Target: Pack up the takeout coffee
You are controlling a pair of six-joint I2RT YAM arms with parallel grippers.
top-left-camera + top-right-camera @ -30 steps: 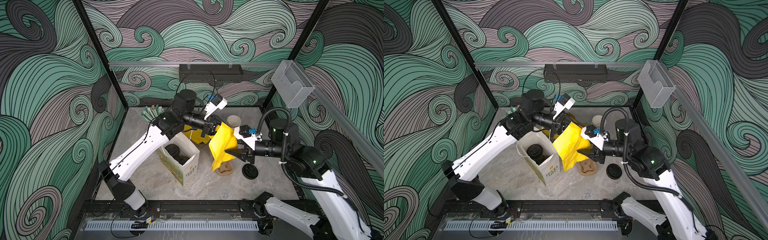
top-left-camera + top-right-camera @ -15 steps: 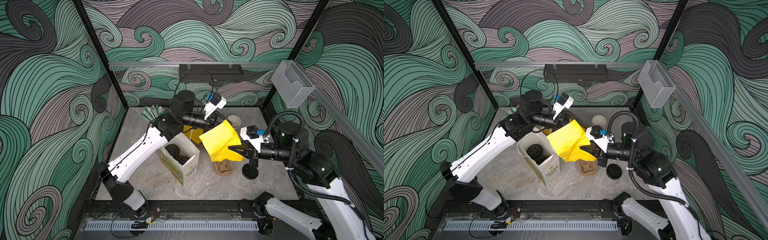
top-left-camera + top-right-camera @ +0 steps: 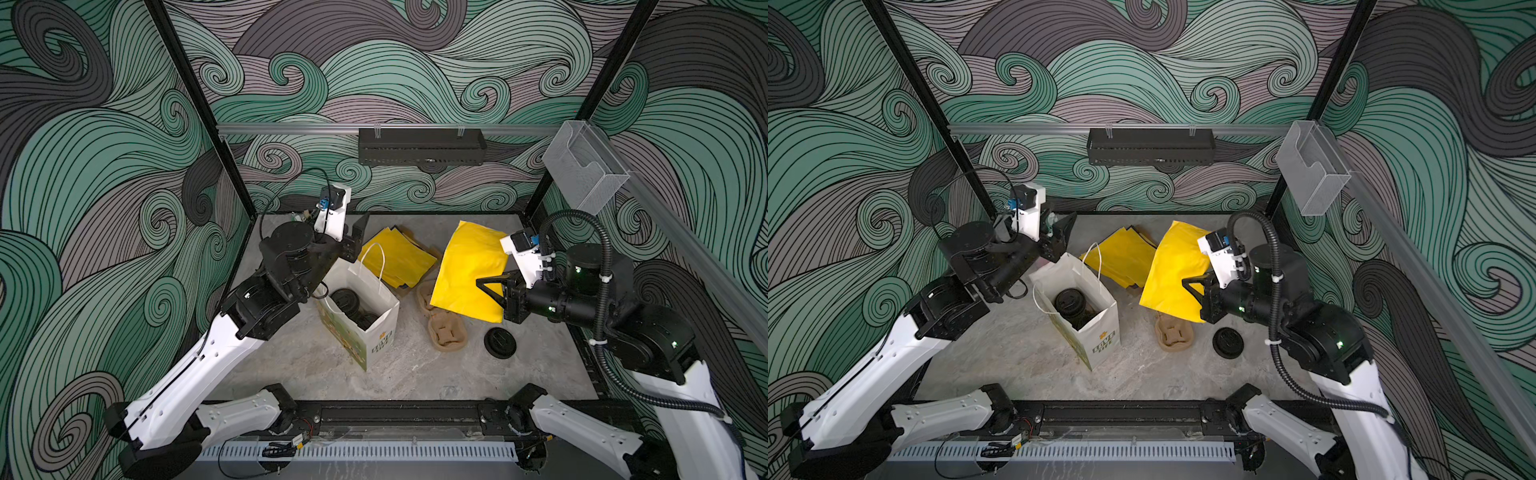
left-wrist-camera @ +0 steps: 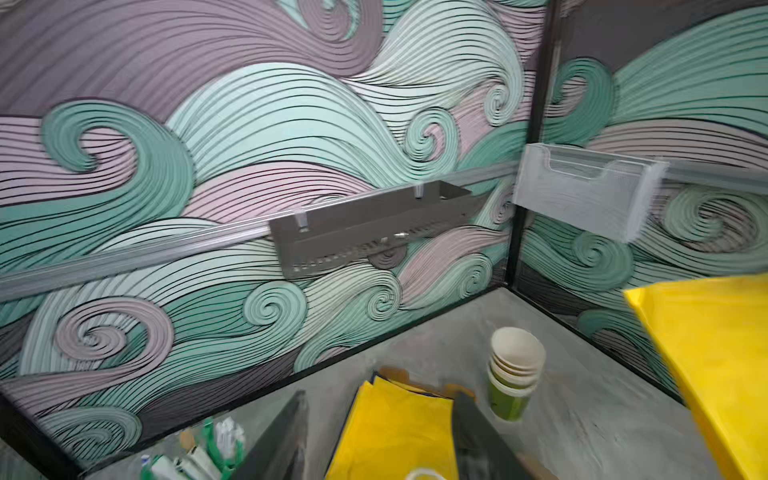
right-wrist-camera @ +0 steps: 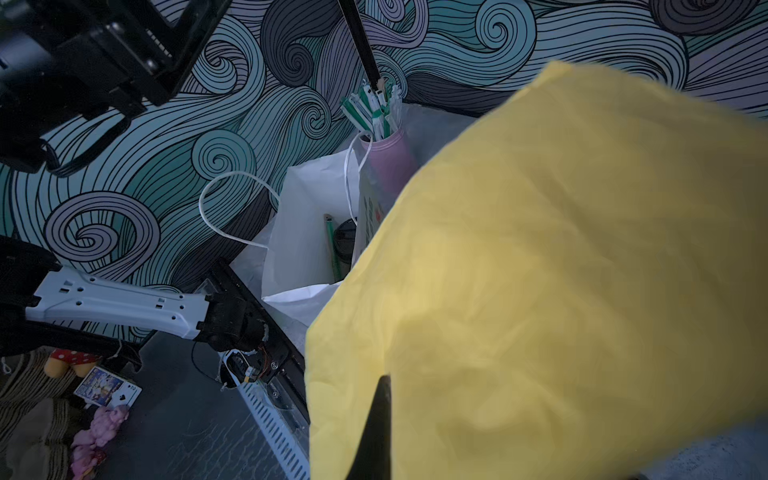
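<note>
Looking down into the white paper bag (image 3: 374,332), can you make out the takeout coffee (image 3: 345,298)?

— Yes, it stands inside, toward the bag's left wall. From up here only its round black sip lid shows (the bag hides the cup body). The right wrist view catches the lid's edge too, beside a green straw (image 5: 331,245) leaning in the bag.

— And the right gripper (image 3: 487,286)?

— Its jaws are pressed together on a yellow paper sheet (image 3: 469,270), pinching its right-hand edge. The sheet hangs in the air to the right of the bag, over the far end of the brown pulp cup carrier (image 3: 446,332), and it fills most of the right wrist view.

— The left gripper (image 3: 356,237)?

— Jaws apart, nothing between them. It hovers just behind the bag's back edge, pointing toward the rear wall. In its wrist view the two dark fingers (image 4: 286,432) frame a stack of yellow sheets (image 4: 395,432) lying on the table (image 3: 316,365).

— What else is down there?

— A loose black lid (image 3: 500,343) lies flat just right of the carrier, well apart from the bag. A stack of lidless green cups (image 4: 515,374) stands upright near the back right corner, and a pink holder of wrapped straws (image 5: 384,153) sits at the back left corner.
</note>
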